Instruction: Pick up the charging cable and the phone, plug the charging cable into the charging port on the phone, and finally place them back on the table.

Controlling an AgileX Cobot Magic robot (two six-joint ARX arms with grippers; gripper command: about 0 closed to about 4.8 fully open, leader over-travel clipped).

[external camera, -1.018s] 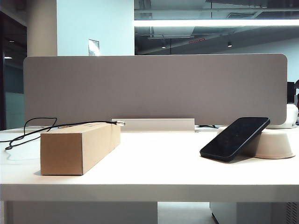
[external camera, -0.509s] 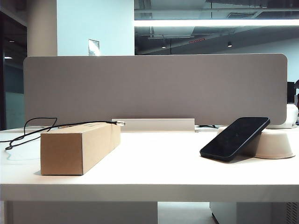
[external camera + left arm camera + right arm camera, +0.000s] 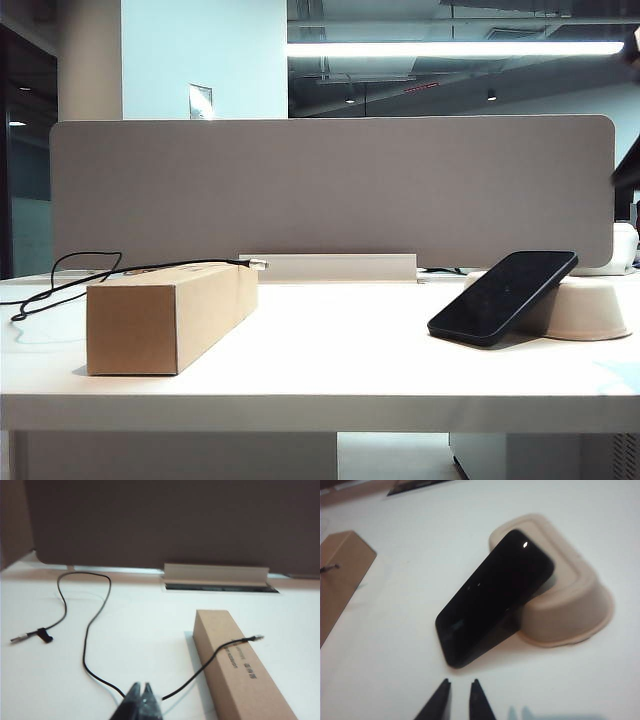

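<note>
The charging cable point(image 3: 85, 647) lies in loops on the table point(image 3: 330, 350). It climbs over a cardboard box point(image 3: 240, 672), and its silvery plug point(image 3: 258, 637) juts past the box's edge; the plug point(image 3: 258, 264) shows in the exterior view too. My left gripper point(image 3: 141, 687) hovers above the cable, shut and empty. The phone point(image 3: 495, 597) leans screen-up against an upturned pale tray point(image 3: 570, 605), its lower short edge on the table. Its charging port cannot be made out. My right gripper point(image 3: 460, 682) hangs just short of the phone's lower edge, open by a narrow gap with nothing in it.
The cardboard box point(image 3: 170, 315) stands on the left of the table, and the phone point(image 3: 503, 297) with the tray point(image 3: 592, 308) on the right. A grey divider panel point(image 3: 330, 190) closes off the back. The cable's far end point(image 3: 20, 638) carries a small strap.
A dark part of the right arm has come into the exterior view at the upper right edge. Box, cable, phone and tray have not moved.
</note>
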